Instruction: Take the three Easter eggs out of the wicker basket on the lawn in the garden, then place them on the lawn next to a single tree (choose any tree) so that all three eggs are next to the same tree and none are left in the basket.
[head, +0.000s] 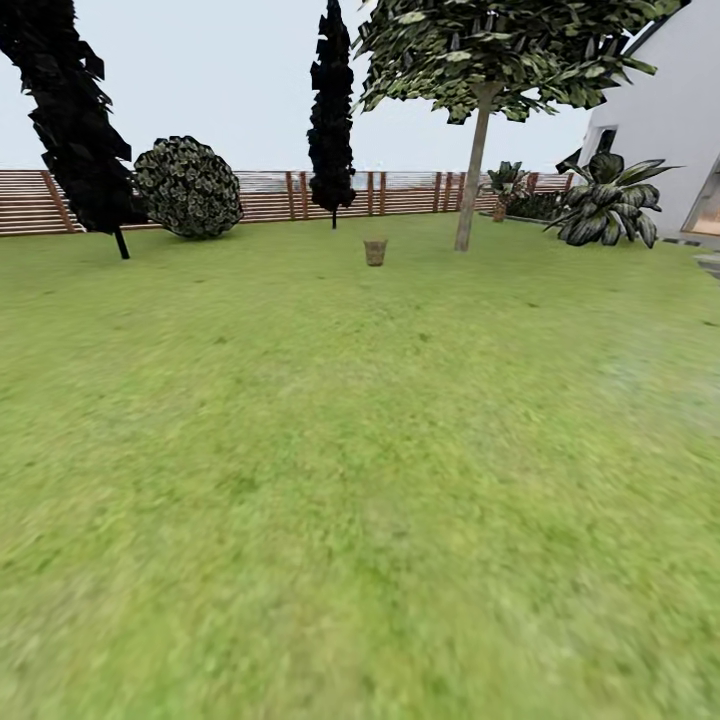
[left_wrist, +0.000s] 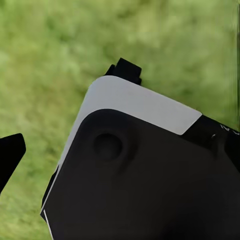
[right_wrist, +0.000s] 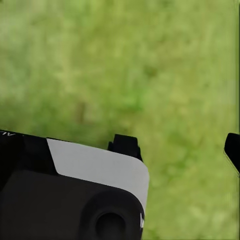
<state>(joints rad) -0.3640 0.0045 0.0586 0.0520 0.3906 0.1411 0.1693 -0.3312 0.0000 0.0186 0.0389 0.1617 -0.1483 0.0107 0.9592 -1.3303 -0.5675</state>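
Nearest to me is only lawn, a wide mottled green stretch with nothing lying on it. Both wrist cameras look down at that grass past my own black and white base. In each, a dark fingertip pokes out beyond the casing, but I cannot tell how far either claw is open, and nothing seems to be held.

Far ahead at about 12 o'clock stands the basket, small and upright on the grass. I cannot see the eggs from here. Just beyond it at about 1 o'clock rises the tree with the straight bare trunk, near the basket.

The step in hand, I judge, is the drive. I should roll straight ahead, keep the basket centred, and stop short of it so that both arms can reach down into it. That tree is the handiest one for the eggs.
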